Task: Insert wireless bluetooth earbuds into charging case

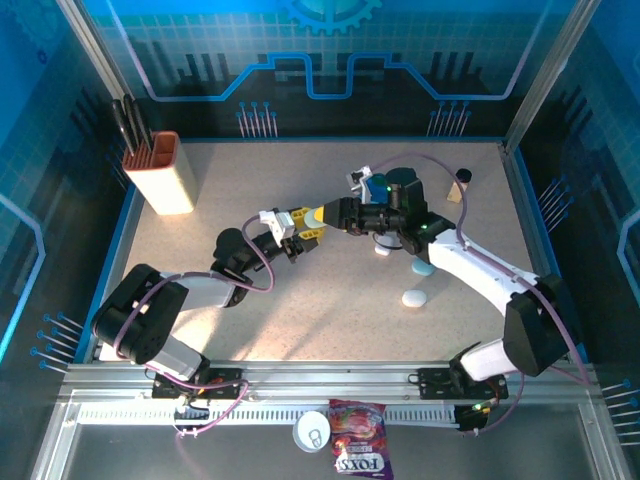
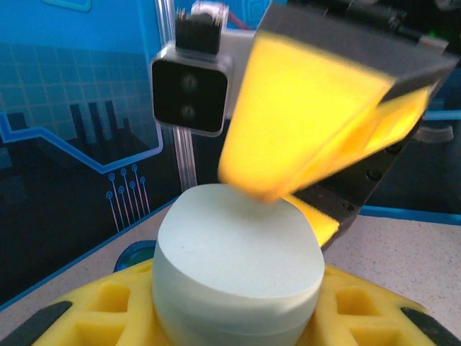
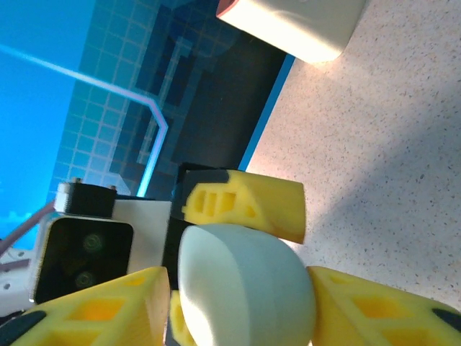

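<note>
1. My left pincer (image 2: 234, 311) is closed down narrow on the pale teal pebble-shaped charging case (image 2: 238, 245). The case sits bedded in the yellow fingers, lifted off the speckled beige table (image 1: 300, 330) over its middle.
2. My right pincer (image 3: 241, 313) meets it head-on, with a yellow finger on either side of the same case. The left wrist view blurs it, so I cannot tell whether it is biting or only bracketing.
3. I judge the step in hand to be passing the case from my left pincer to my right.
   - A seam runs low around the case.
   - The right should close firmly on the case before the left lets go.
4. The earbuds are too small for me to pick out from overhead, and I would need to find one before going further.
5. Room at the pincers is tight, with both wrist cameras almost nose to nose.
   - Just beneath the right arm lie a second teal pebble case (image 1: 423, 268) and a white pebble case (image 1: 413, 298), so I would avoid dropping that elbow.
   - The near-left table is open.
6. The tan knife block (image 1: 170, 178) stands well apart at the far left. A blue rim (image 1: 128, 215) bounds the table, and a sweets bag (image 1: 360, 452) lies past the near rail.
</note>
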